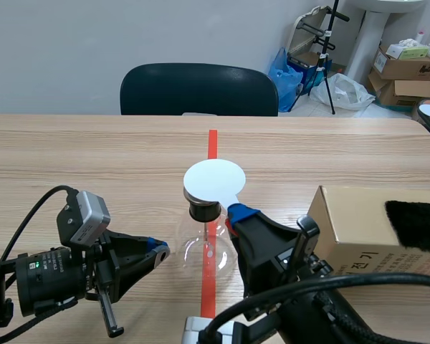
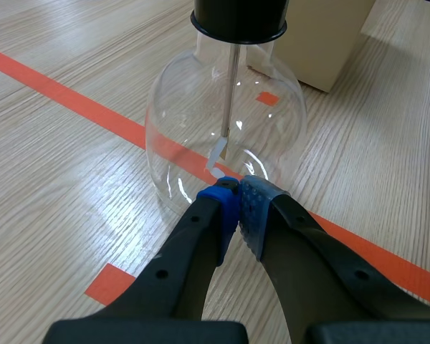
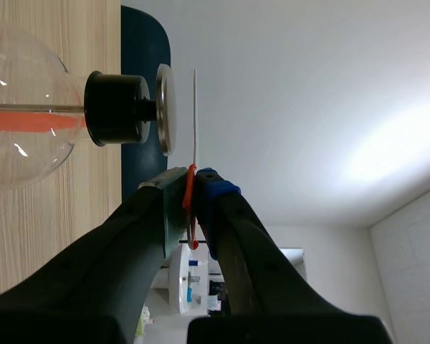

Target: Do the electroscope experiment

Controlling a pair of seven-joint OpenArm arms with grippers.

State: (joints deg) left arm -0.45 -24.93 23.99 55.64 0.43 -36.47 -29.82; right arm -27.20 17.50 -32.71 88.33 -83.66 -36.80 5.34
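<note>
The electroscope is a clear glass flask (image 1: pixel 204 251) with a black stopper (image 1: pixel 204 210), standing on the orange tape line. My right gripper (image 1: pixel 238 212) is shut on the narrow handle of a thin white disc (image 1: pixel 213 179) held flat just above the stopper. In the right wrist view the disc (image 3: pixel 195 122) is edge-on, a narrow gap away from the metal plate (image 3: pixel 165 109) on the stopper (image 3: pixel 115 107). My left gripper (image 2: pixel 238 204) is shut on nothing, with its tips at the flask's (image 2: pixel 226 122) lower wall. Inside, a rod (image 2: pixel 231 86) ends in pale foil leaves (image 2: pixel 216 154).
A cardboard box (image 1: pixel 373 229) with a black fuzzy cloth (image 1: pixel 416 223) on it stands right of the flask, close behind my right arm. A dark chair (image 1: pixel 199 89) is across the table. Boxes and bags lie on the floor at the far right.
</note>
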